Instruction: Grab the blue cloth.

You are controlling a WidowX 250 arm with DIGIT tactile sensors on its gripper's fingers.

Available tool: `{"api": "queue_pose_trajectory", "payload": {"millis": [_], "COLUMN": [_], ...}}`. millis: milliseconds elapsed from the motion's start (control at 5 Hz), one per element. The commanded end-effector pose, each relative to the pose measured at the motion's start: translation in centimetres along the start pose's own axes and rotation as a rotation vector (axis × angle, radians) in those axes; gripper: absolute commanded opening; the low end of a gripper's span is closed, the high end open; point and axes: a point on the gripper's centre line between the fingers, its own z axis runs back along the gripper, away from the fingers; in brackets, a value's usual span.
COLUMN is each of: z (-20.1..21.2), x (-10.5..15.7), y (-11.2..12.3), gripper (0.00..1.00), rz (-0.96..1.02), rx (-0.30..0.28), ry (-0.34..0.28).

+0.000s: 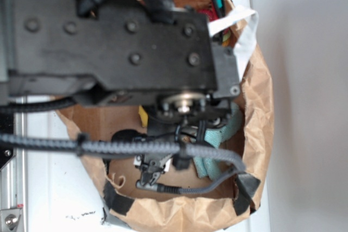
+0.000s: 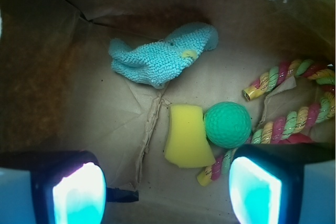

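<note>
Inside a crumpled brown paper bag (image 2: 63,51), the jaws (image 2: 167,190) hang spread apart and empty. The blue cloth (image 2: 160,56), a soft knitted rag with a yellow patch, lies well ahead of them. A good grab means advancing past the smooth yellow sponge (image 2: 186,136) and dimpled green ball (image 2: 227,124), then pinching its bunched middle.

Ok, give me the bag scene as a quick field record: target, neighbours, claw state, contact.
container: brown paper bag, everything lies on its floor
target: blue cloth, crumpled, lying alone toward the far side, small yellow patch on it
near target: nothing touching it
yellow sponge: nearer the claw, touching the green ball
rope toy: multicoloured, right side, beside the ball
claw: open, holding nothing
contact with cloth: none, cloth sits ahead of the fingers
exterior view: arm blocks most of the bag, only a bit of cloth shows
</note>
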Motion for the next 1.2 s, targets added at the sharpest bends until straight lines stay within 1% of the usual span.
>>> {"api": "queue_pose_trajectory", "payload": {"millis": [0, 200, 400, 600, 800, 1000], "z": [-1.8, -3.2, -2.9, -1.7, -1.7, -2.3], "x": [0.6, 1.3, 1.9, 1.8, 1.6, 2.3], "y": [-1.4, -3.3, -4.3, -3.3, -2.7, -2.0], "gripper": [1.00, 1.00, 1.00, 1.00, 1.00, 1.00], "rz": [0.051, 0.187, 0.437, 0.668, 0.893, 0.975], "rx": [-0.126, -0.161, -0.101, -0.004, 0.057, 0.022], "ry": [0.023, 0.005, 0.055, -0.055, -0.073, -0.070]}}
